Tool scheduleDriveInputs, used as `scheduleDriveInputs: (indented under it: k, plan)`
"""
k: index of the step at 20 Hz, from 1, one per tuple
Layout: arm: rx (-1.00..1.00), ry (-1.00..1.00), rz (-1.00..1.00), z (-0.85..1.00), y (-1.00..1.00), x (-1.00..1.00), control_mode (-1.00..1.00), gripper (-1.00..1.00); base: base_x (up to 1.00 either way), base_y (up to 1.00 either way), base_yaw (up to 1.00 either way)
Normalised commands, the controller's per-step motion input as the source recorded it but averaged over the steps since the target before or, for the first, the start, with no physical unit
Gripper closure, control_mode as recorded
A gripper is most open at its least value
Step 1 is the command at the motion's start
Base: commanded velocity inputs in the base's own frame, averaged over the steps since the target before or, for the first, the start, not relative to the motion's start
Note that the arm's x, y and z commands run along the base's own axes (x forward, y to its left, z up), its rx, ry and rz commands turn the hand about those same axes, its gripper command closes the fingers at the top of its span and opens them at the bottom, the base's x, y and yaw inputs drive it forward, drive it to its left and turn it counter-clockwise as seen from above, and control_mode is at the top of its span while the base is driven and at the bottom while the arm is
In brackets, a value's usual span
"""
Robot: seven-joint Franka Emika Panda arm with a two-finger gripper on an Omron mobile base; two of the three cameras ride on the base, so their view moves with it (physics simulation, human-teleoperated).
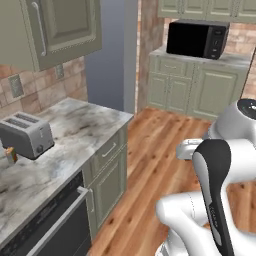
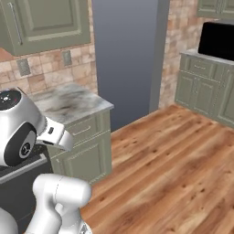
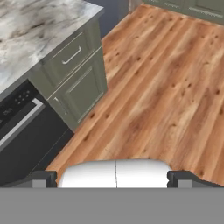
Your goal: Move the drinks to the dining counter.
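Over on the marble worktop (image 1: 75, 135), just left of the silver toaster (image 1: 27, 134), sits the little orange-yellow can (image 1: 10, 155). Gripper (image 3: 116, 177) hangs wide open and empty over the floor, so it's the approach step; next it needs to reach that way.

The veined marble surface (image 1: 75, 130) carries a silver toaster (image 1: 27, 135) at its left, with a small orange-yellow can (image 1: 10, 155) just beside it.
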Motion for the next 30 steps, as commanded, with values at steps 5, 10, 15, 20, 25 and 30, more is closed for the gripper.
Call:
scheduleDriveInputs:
  k: [5,10,15,20,25,30]
  plan:
    - [0.0,0.0,0.0,0.0,0.0,0.0,1.0,-1.0,-0.17,0.4,0.25]
    - [0.0,0.0,0.0,0.0,0.0,0.0,1.0,-1.0,-0.14,0.39,0.25]
    - [0.0,0.0,0.0,0.0,0.0,0.0,1.0,-1.0,-0.13,0.42,0.25]
    - [0.0,0.0,0.0,0.0,0.0,0.0,1.0,-1.0,-0.1,0.42,0.24]
    - [0.0,0.0,0.0,0.0,0.0,0.0,1.0,-1.0,-0.01,0.47,0.19]
    - [0.0,0.0,0.0,0.0,0.0,0.0,1.0,-1.0,0.0,0.51,0.16]
